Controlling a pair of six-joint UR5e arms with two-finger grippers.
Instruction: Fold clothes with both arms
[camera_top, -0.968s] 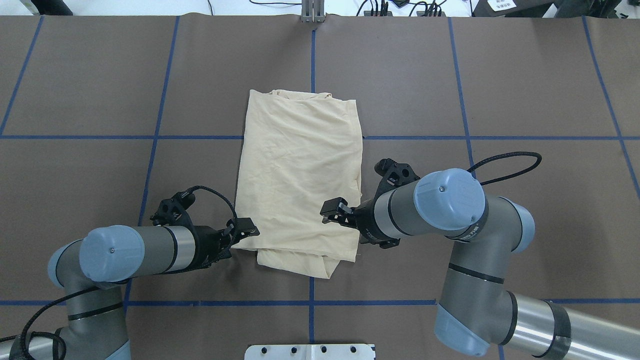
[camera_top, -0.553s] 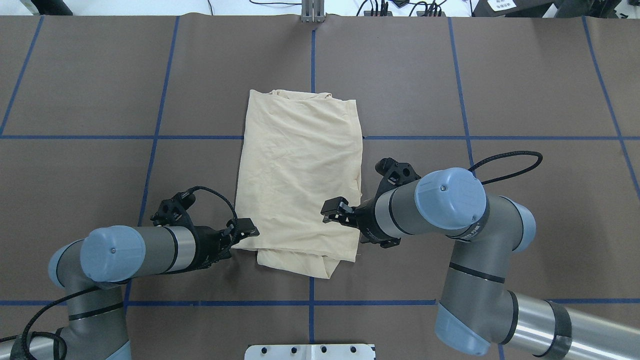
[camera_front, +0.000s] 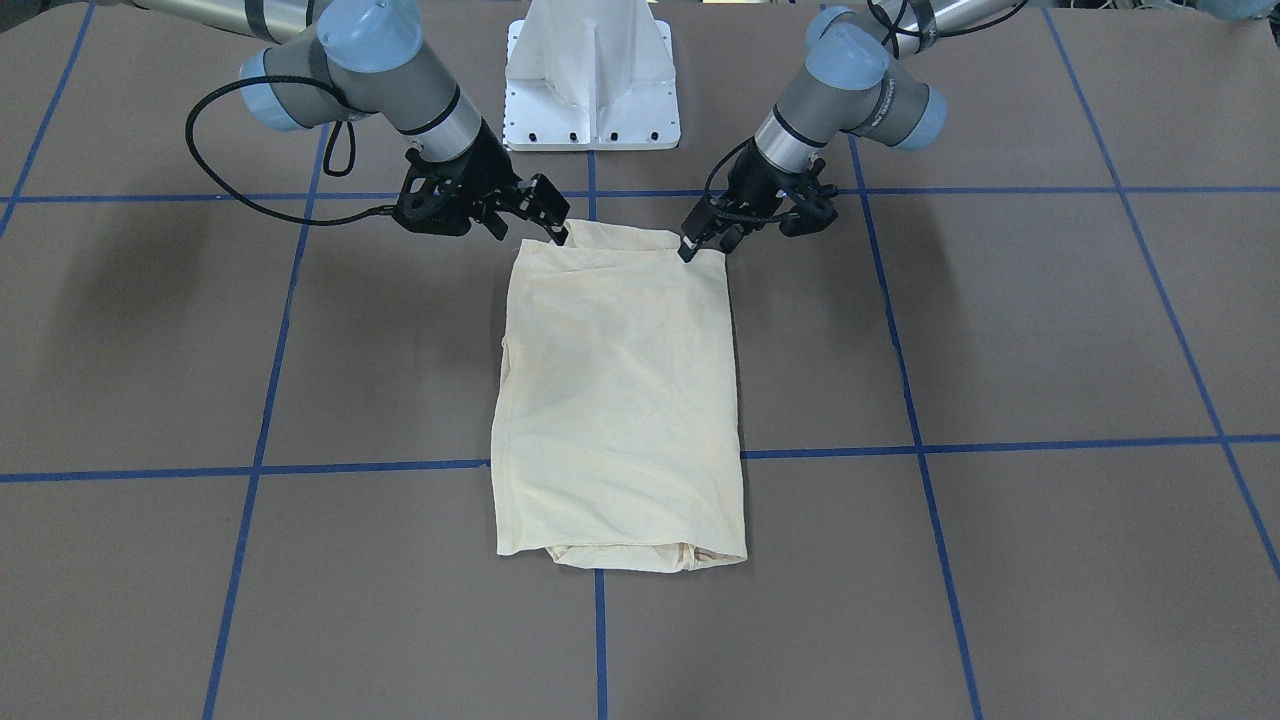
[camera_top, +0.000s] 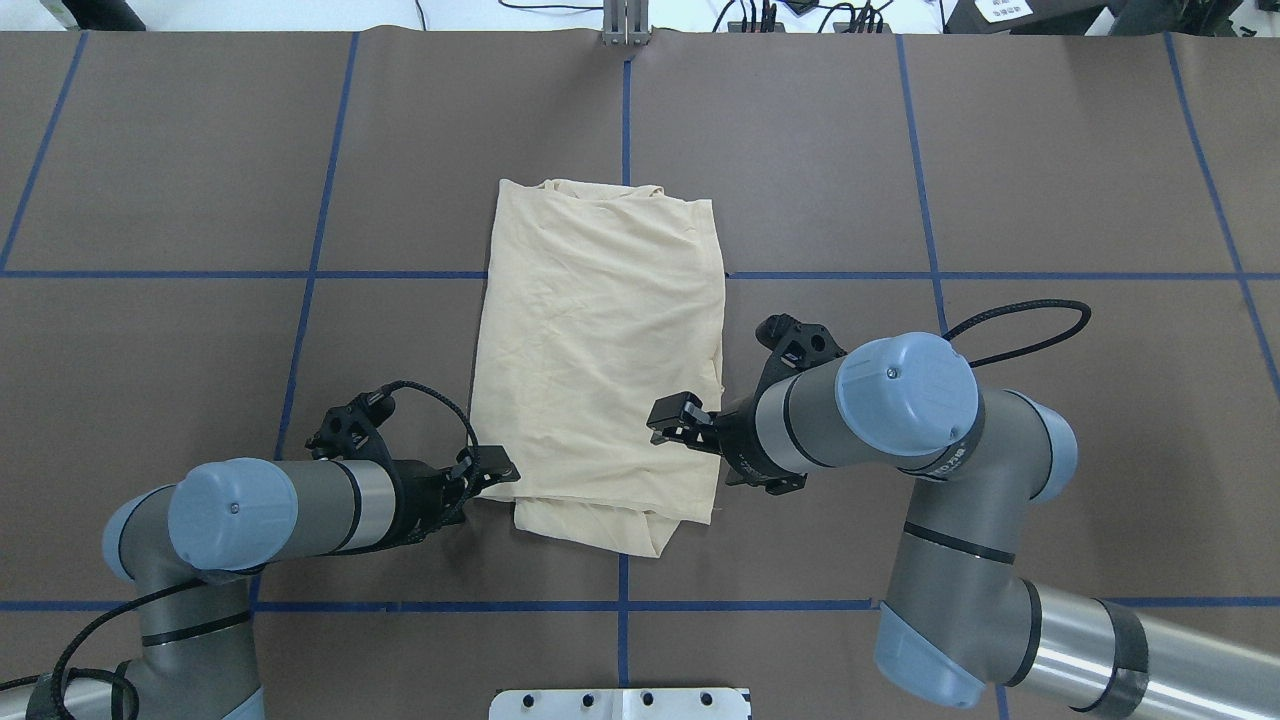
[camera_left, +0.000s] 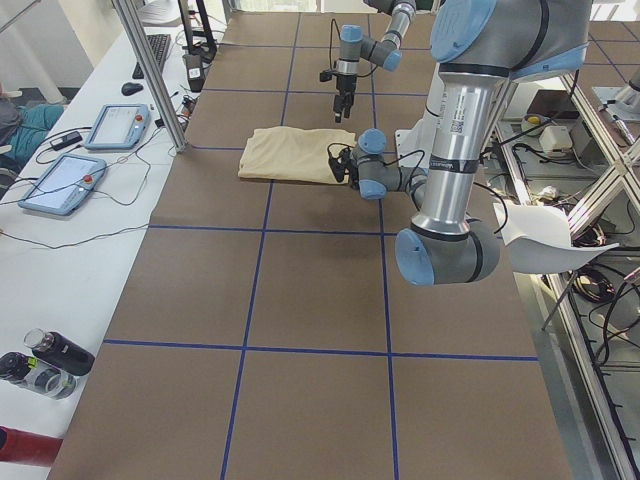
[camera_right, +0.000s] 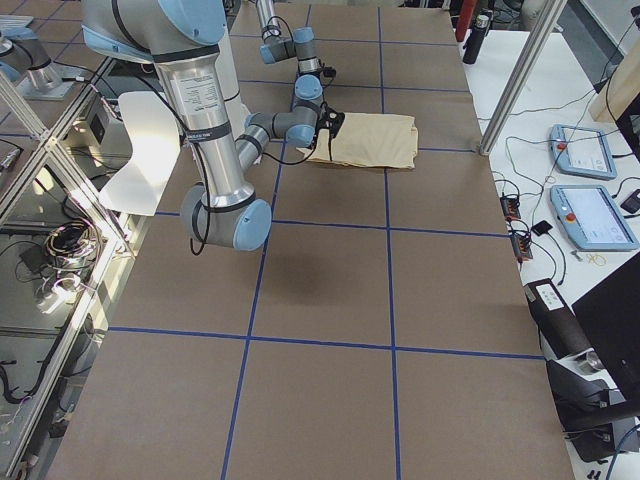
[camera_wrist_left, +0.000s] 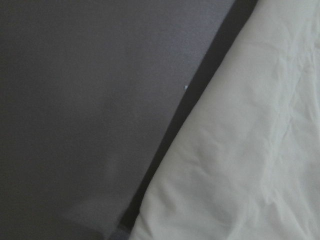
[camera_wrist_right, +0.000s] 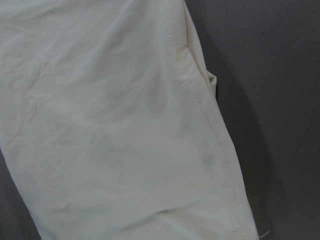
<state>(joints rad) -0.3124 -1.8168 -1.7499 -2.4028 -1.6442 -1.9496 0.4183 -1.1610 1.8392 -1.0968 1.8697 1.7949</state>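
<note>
The folded T-shirt (camera_top: 600, 370) at the overhead view's centre looks thin and limp, best pinched at its lower corners, where the right gripper (camera_top: 672, 420) hangs parted; the left gripper (camera_top: 492, 468) is open too.

Thin, matt, softly creased cloth on the T-shirt (camera_top: 600, 360); matt, papery brown table cover (camera_top: 1050, 170); satin grey metal on the right arm (camera_top: 800, 425).
</note>
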